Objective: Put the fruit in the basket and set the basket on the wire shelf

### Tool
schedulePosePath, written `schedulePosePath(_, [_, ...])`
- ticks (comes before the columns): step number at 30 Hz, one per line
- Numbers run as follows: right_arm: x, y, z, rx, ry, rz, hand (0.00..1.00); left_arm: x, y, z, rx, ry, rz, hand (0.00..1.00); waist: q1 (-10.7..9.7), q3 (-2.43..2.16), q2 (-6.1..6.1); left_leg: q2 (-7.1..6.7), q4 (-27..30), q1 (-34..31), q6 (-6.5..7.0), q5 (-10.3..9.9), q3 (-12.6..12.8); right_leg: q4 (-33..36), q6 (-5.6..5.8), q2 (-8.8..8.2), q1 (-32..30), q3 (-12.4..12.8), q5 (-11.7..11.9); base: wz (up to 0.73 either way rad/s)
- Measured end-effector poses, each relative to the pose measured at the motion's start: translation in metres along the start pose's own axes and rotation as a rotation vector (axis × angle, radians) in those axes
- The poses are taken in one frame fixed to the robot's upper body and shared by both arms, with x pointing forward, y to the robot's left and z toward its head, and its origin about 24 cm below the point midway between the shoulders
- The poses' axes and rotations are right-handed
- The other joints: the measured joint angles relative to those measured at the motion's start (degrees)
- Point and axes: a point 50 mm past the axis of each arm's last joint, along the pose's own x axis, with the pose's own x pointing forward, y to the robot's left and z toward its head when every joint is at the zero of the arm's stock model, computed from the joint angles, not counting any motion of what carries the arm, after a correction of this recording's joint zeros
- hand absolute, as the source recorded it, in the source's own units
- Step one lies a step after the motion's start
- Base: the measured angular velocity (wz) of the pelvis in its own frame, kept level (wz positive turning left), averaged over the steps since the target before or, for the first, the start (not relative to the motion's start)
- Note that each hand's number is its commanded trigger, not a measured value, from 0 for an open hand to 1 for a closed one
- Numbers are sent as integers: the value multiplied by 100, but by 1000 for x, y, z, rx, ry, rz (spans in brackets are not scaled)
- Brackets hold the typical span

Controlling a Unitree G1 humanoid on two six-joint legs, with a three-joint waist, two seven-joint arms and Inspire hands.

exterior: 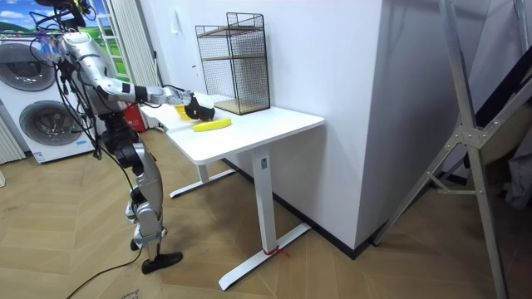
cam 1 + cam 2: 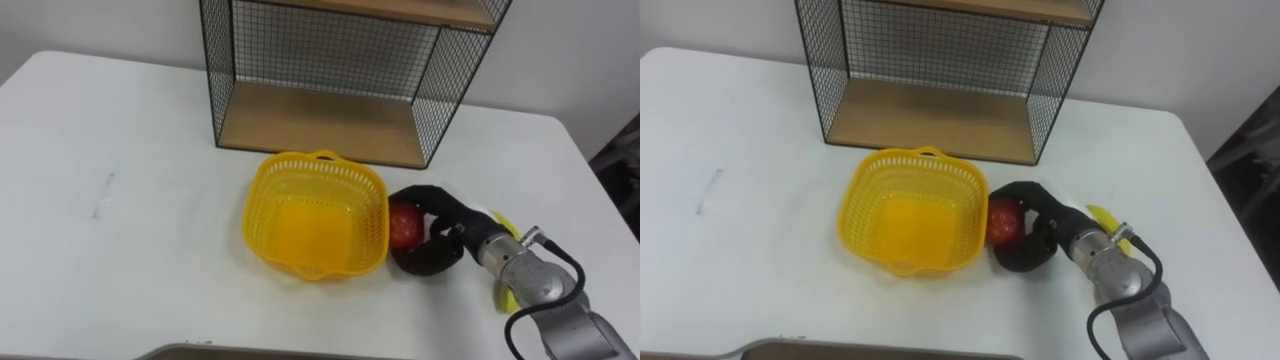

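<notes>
The right hand enters from the lower right of the eye views, its grey forearm angled up toward the centre; the black fingers are curled around a red apple, one set arching over the top of it and the other wrapping beneath, so the hand is grasping the fruit; the apple sits low, at or just above the tabletop, though I cannot tell whether it touches; it is just beside the right wall of the yellow plastic basket, outside it.

The basket stands upright at the centre of the frame with nothing inside; a banana lies on the table at the right, partly hidden behind the wrist; the wire shelf, black mesh with wooden boards, stands in the upper centre, near the basket's far rim but apart from it.

All of this rests on a white table; in the room view the robot stands at the table's end on the room view's left, arm stretched out over the top; two washing machines stand behind it, a white wall runs through the middle, a grey metal frame leans at the right, and the floor is wood.
</notes>
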Motion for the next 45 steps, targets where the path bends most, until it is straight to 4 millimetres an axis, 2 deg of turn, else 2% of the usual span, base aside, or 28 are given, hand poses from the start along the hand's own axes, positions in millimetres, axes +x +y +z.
schedulePosePath(4, [0, 1, -4, 24, 14, -9, 100, 0, -2, -2, -2, 8, -4, 0, -10, -14, 15, -2, 6, 11, 0, 0, -1, 19, -1, -4, 1, -3, 1, 0])
schedulePosePath(8, [0, 3, -7, 54, 21, -16, 100, 0, -6, -6, -5, 28, -14, 0, -45, -68, 73, -7, 10, 22, 1, 0, -1, 26, -1, -14, 11, -5, 1, 0])
schedulePosePath(12, [-3, 9, -15, 129, 29, -49, 100, -1, -8, -11, -11, 49, -20, 0, -84, -85, 120, -8, 47, 69, 1, 1, -2, -11, 1, -26, 86, -25, -1, 1])
schedulePosePath(21, [-4, 12, -22, 303, 19, -86, 100, -2, -10, -14, -21, 54, -23, 0, -184, -78, 133, -16, 68, 76, 1, 1, -25, -27, 3, -24, 107, -35, -2, 0])
schedulePosePath(28, [-14, 8, -33, 470, 16, -118, 100, -3, -10, -18, -96, 66, -3, 0, -184, -43, 215, -13, 95, 39, 1, 0, 14, -28, 7, -23, 77, -11, -2, -1])
schedulePosePath(35, [-26, 7, -49, 641, 41, -163, 100, -4, -9, -22, -136, 81, 10, 0, -187, -52, 235, -12, 94, 55, 1, 0, 38, -24, 9, -24, 75, 7, -3, 0])
schedulePosePath(43, [-27, 5, -50, 727, 27, -207, 100, -3, -10, -20, -136, 78, 9, 0, -189, -59, 244, -8, 97, 55, 1, 0, 51, -24, 8, -22, 39, 5, -3, 0])
schedulePosePath(45, [-27, 4, -49, 730, 21, -214, 100, -3, -12, -22, -139, 83, 4, 0, -190, -68, 280, -7, 94, 54, 1, 0, 60, -23, 8, -19, 42, 13, -3, 0])
